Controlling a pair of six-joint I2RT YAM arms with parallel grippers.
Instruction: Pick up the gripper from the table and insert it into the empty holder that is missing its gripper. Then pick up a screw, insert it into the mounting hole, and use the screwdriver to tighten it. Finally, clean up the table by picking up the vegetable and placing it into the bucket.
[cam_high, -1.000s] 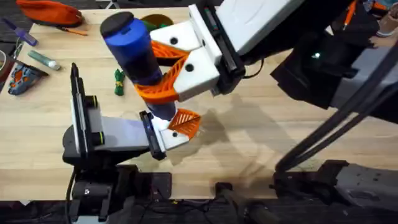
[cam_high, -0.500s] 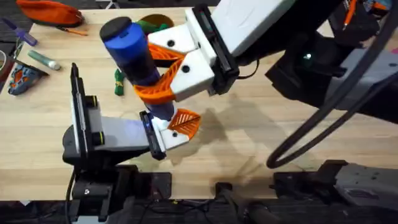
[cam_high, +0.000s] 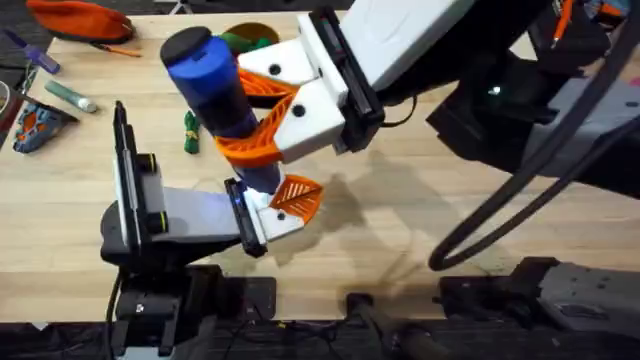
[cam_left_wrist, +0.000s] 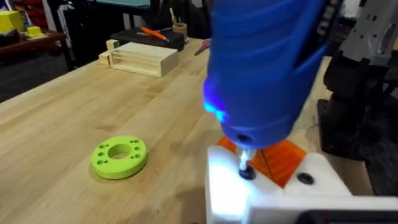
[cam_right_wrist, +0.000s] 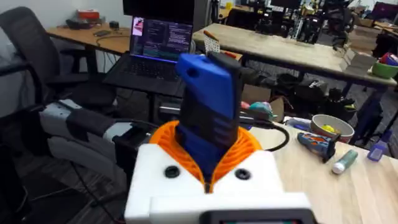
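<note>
Overhead, my right pincer (cam_high: 262, 118) clamps the blue pen-shaped electric screwdriver (cam_high: 215, 85) upright, its thin metal tip (cam_left_wrist: 246, 167) on a dark screw in the white wedge-shaped mount (cam_left_wrist: 261, 190) (orange ribbed finger (cam_high: 297, 196) fitted) on my left pincer (cam_high: 272, 207); whether that pincer is clenched, I cannot tell. A lime-green disc (cam_left_wrist: 119, 155) lies on the wooden bench (cam_left_wrist: 93, 99).

A: What's sitting behind the table?

B: A laptop (cam_right_wrist: 160, 38) is glowing on a dark stand (cam_right_wrist: 99, 34); a dark office chair (cam_right_wrist: 31, 50) is standing beside it.

A: Anything farther off?

B: A long wooden workbench (cam_right_wrist: 292, 50) is running across the room.
</note>
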